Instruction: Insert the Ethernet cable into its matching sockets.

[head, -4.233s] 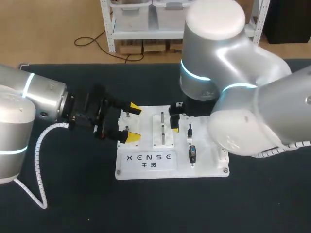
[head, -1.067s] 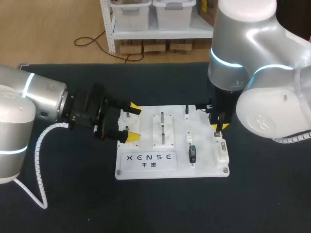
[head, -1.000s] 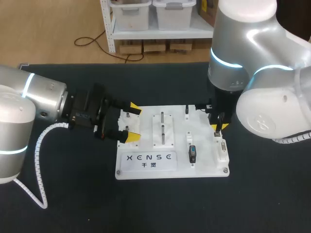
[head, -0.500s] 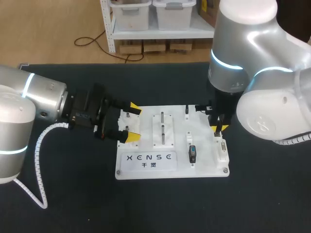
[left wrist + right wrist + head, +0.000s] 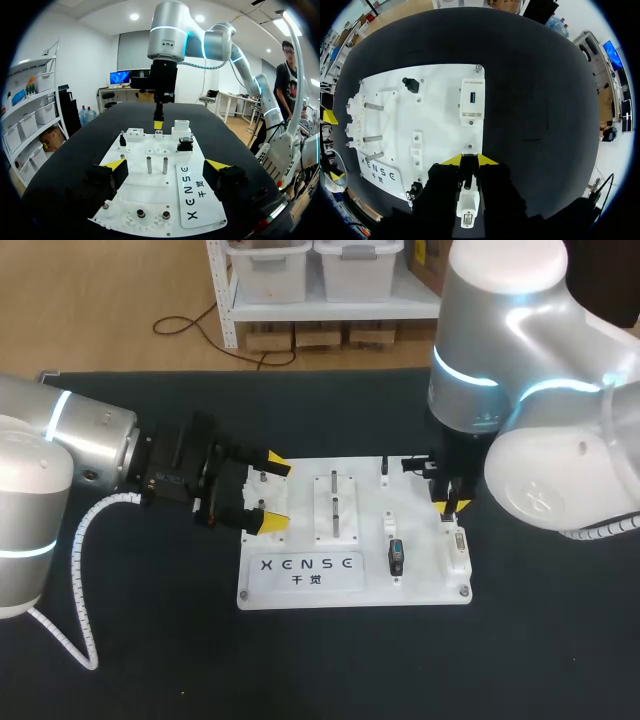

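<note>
Black table (image 5: 150,660) with the white board (image 5: 270,590) in the middle. Left gripper (image 5: 272,492) sits at the board's left end, fingers spread wide. Right gripper (image 5: 470,160) hangs over the right end, fingers pinched narrow on the Ethernet cable (image 5: 468,202), looks like a stubby black plug, socket block (image 5: 457,545) just beside

Left arm (image 5: 70,430) and right arm (image 5: 510,350) — glossy silver-grey, cyan light rings; white spiral cable (image 5: 97,508) on the left.
</note>
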Robot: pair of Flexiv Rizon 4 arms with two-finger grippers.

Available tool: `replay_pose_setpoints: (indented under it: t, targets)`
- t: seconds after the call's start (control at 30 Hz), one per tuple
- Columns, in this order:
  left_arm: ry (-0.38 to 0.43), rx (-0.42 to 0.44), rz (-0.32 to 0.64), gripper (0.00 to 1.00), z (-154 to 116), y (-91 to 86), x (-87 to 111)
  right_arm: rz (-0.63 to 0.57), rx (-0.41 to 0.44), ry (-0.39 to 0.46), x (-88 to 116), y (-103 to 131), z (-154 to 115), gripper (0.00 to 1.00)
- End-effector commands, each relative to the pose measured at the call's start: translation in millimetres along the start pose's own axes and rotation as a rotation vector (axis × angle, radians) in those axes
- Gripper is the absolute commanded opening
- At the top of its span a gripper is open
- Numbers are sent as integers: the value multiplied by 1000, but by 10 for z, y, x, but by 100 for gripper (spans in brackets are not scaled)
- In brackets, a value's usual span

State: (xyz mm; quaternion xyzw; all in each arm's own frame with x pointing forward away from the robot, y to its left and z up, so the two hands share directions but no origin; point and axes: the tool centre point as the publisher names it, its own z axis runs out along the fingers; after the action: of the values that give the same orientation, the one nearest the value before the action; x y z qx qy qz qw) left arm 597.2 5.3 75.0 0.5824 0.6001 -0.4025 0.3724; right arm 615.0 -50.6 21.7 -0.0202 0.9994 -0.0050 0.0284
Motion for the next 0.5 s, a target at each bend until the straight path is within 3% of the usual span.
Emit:
replay_pose_setpoints:
  t: [0.03,0.43,0.5]
  targets:
    - [-3,-1,2,100,2,2,13,6,2,-3,-7,-13,146,0]
    - [-3,-1,2,100,2,2,13,-28,-20,-44,-33,-30,60,0]
    - [-3,-1,2,100,2,2,13,-37,-38,-49,-33,-11,22,100]
